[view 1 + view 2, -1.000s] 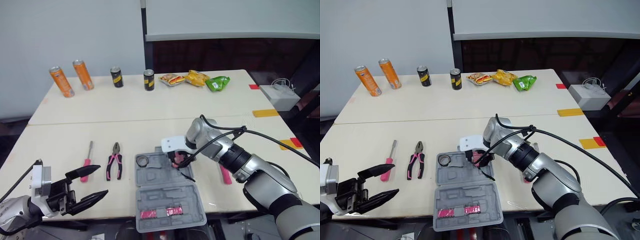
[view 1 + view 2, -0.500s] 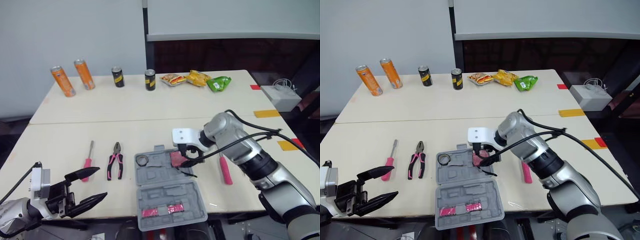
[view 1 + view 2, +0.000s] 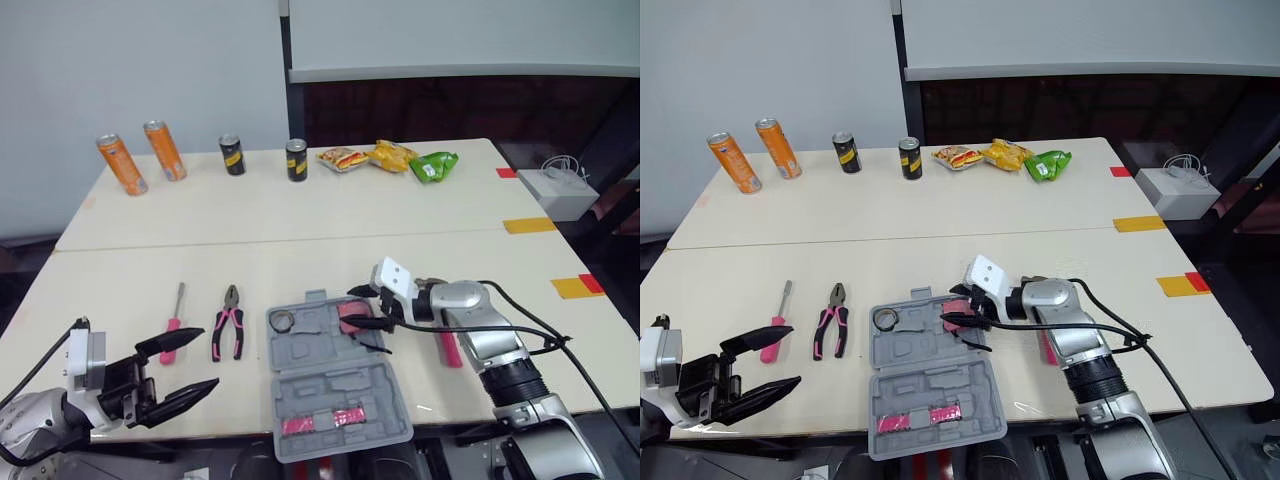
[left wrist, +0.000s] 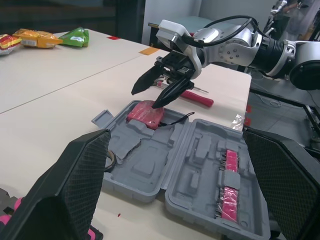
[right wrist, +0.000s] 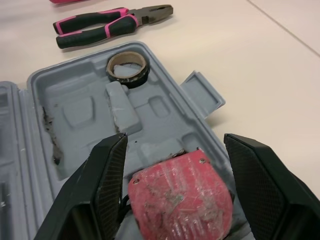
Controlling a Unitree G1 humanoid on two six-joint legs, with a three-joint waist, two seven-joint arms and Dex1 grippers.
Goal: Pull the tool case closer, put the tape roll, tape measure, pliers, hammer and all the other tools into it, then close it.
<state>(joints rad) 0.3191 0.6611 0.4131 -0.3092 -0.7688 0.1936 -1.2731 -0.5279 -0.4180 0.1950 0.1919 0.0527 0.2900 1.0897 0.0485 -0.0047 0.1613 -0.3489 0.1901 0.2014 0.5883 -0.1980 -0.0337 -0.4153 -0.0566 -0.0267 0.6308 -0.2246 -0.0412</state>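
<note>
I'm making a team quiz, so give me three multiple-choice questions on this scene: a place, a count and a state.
1. Where is the tape roll? A) in the tool case B) beside the pliers C) in the left pincer
2. How many cans stand on the far table? A) two B) four C) six
3. How is the right pincer? A) shut on the hammer B) shut on the case lid C) open over the tape measure
Answers: A, it lies in the case's corner recess; B, two orange, two dark; C, its fingers stand apart.
</note>
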